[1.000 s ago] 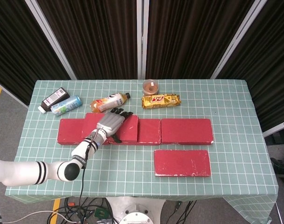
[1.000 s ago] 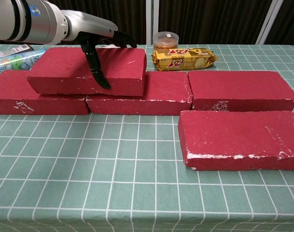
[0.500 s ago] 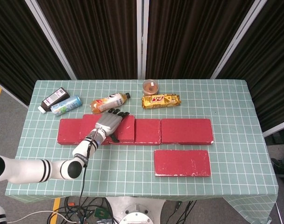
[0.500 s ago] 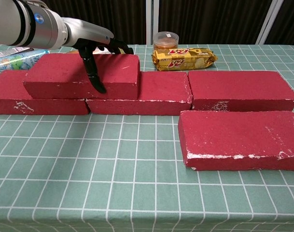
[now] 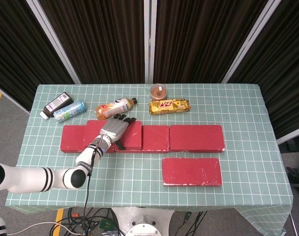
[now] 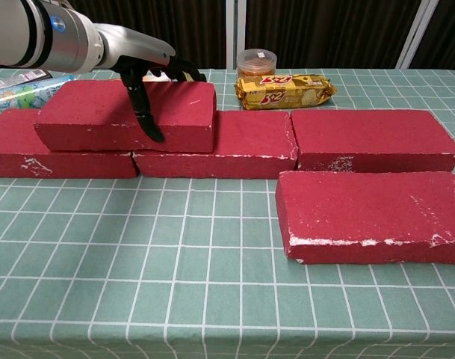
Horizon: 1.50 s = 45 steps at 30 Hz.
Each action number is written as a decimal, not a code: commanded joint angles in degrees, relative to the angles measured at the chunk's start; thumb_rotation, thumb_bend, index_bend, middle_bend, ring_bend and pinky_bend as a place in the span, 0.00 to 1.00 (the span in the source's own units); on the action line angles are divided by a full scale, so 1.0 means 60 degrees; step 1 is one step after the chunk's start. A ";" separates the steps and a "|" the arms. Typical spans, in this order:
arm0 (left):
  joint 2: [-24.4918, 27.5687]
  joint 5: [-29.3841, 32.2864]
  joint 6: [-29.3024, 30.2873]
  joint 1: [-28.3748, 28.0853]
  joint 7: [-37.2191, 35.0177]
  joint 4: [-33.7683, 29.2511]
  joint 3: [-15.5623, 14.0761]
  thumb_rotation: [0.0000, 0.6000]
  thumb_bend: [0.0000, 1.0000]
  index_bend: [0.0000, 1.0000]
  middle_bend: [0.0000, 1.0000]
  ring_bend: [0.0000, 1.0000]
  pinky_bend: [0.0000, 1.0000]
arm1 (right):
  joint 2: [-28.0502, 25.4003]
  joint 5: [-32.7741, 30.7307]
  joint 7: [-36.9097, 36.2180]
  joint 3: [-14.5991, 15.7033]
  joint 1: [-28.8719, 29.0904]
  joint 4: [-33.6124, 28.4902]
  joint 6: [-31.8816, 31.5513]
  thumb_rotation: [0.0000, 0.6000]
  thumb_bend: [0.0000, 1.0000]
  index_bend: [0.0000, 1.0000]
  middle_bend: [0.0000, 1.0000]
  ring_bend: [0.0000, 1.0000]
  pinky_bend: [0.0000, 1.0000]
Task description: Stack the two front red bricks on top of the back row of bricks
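My left hand [image 5: 115, 130] grips a red brick [image 5: 133, 135] from above, fingers over its back edge and thumb down its front face. That brick [image 6: 78, 116] lies flat on the back row, across the seam between the left brick [image 5: 70, 139] and the middle brick [image 5: 156, 139]. In the chest view the left hand [image 6: 149, 71] sits over the brick's right half. The right back-row brick [image 5: 196, 137] is bare. One more red brick [image 5: 192, 171] lies alone in front at the right, also seen as the front brick [image 6: 369, 213]. My right hand is not in sight.
Behind the row lie a black bottle [image 5: 57, 104], a blue bottle [image 5: 69, 110], an orange juice bottle [image 5: 115, 107], a small cup [image 5: 158, 91] and a yellow biscuit pack [image 5: 169, 105]. The green checked cloth [image 5: 124, 172] covers the table to its edges.
The held brick has shifted slightly left and down and settled level on the back row. The front brick has not moved.
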<state>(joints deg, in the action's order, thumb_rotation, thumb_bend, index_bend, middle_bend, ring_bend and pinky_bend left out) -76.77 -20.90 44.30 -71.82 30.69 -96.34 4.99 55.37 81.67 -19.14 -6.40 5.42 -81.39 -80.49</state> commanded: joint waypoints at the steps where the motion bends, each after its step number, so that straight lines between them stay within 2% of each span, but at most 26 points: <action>1: 0.0032 -0.0002 -0.0006 -0.0014 -0.0041 -0.0026 -0.0037 1.00 0.11 0.00 0.19 0.00 0.00 | -0.0007 0.0010 0.0004 0.0004 -0.0006 0.0001 -0.0009 1.00 0.00 0.00 0.00 0.00 0.00; 21: -0.0095 -0.0123 -0.0199 -0.0074 -0.0327 0.0170 -0.0310 1.00 0.10 0.00 0.16 0.00 0.00 | 0.0000 -0.0052 0.0042 0.0033 0.0042 0.0028 0.0207 1.00 0.00 0.00 0.00 0.00 0.00; 24: -0.0078 -0.0147 -0.0241 -0.0087 -0.0370 0.0160 -0.0334 1.00 0.09 0.00 0.12 0.00 0.00 | 0.0001 -0.0083 0.0044 0.0036 0.0046 0.0019 0.0253 1.00 0.00 0.00 0.00 0.00 0.00; 29: -0.0031 -0.0070 -0.0336 -0.0115 -0.0465 0.0168 -0.0366 1.00 0.07 0.00 0.00 0.00 0.00 | 0.0015 -0.0082 0.0051 0.0032 0.0055 0.0020 0.0261 1.00 0.00 0.00 0.00 0.00 0.00; 45: 0.0270 -0.0400 -0.0152 -0.0058 -0.0785 -0.0150 -0.0303 1.00 0.05 0.00 0.00 0.00 0.00 | -0.0050 -0.0088 0.0101 0.0032 0.0044 -0.0060 0.0263 1.00 0.00 0.00 0.00 0.00 0.00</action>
<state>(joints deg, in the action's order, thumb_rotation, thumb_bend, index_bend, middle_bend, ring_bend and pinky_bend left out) -75.26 -23.21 43.28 -72.19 26.03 -97.13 3.11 55.07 81.13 -18.53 -6.21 5.68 -81.75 -78.91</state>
